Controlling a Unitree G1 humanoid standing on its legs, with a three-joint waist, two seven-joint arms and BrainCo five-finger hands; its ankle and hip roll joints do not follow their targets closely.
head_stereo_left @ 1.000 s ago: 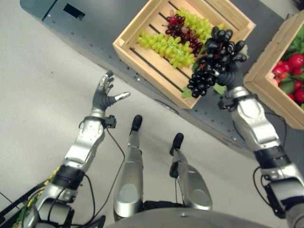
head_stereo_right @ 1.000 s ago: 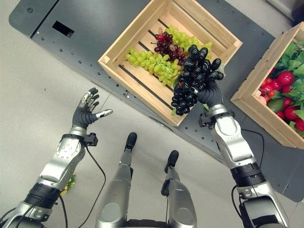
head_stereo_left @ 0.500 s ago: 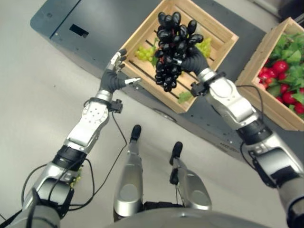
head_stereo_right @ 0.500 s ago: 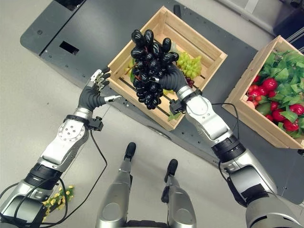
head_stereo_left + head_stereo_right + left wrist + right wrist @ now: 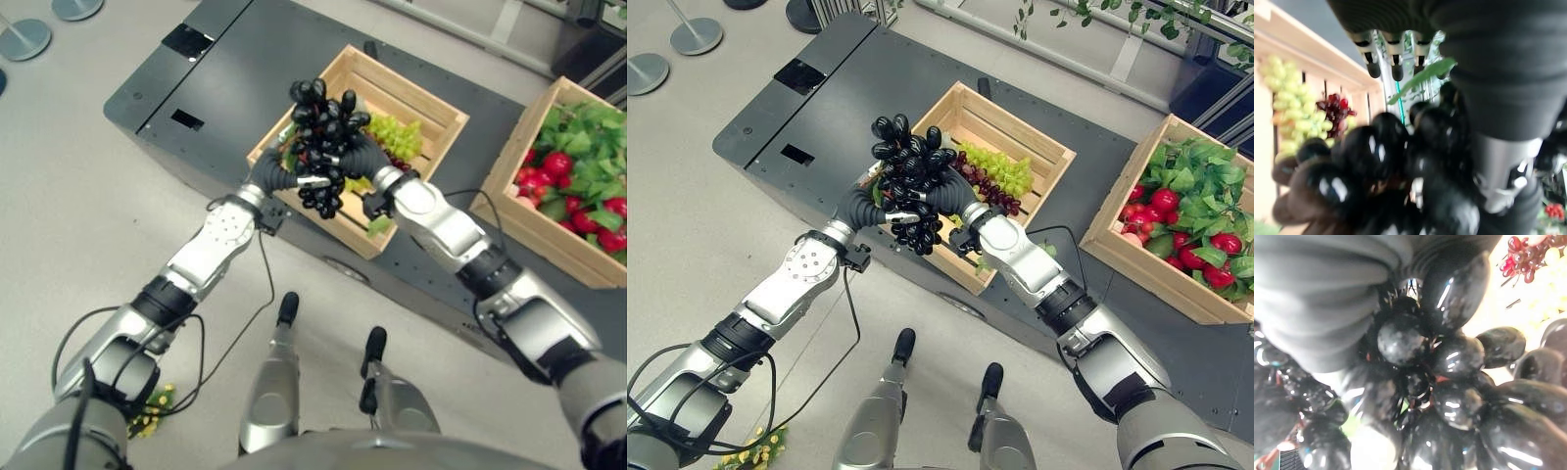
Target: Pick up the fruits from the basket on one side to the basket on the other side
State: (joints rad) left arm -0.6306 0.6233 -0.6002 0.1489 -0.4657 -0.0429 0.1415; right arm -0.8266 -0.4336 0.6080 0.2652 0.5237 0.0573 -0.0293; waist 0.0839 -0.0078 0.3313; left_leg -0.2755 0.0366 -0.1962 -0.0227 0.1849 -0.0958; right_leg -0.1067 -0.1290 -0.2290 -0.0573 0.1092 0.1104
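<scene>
Above the near edge of the wooden crate (image 5: 1043, 157), the right hand (image 5: 950, 199) clutches the black grape bunch (image 5: 906, 171) while the left hand (image 5: 865, 209) reaches against it, its grip unclear.

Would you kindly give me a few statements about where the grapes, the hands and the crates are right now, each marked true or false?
1. The black grape bunch is held up above the near wooden crate. True.
2. Both the right hand and the left hand are at the bunch. True.
3. The near crate holds nothing. False: green grapes and dark red grapes lie in it.
4. The other crate holds oranges. False: it holds red fruits among green leaves.
5. The left hand hangs far from the grapes. False: it is at the bunch.
</scene>
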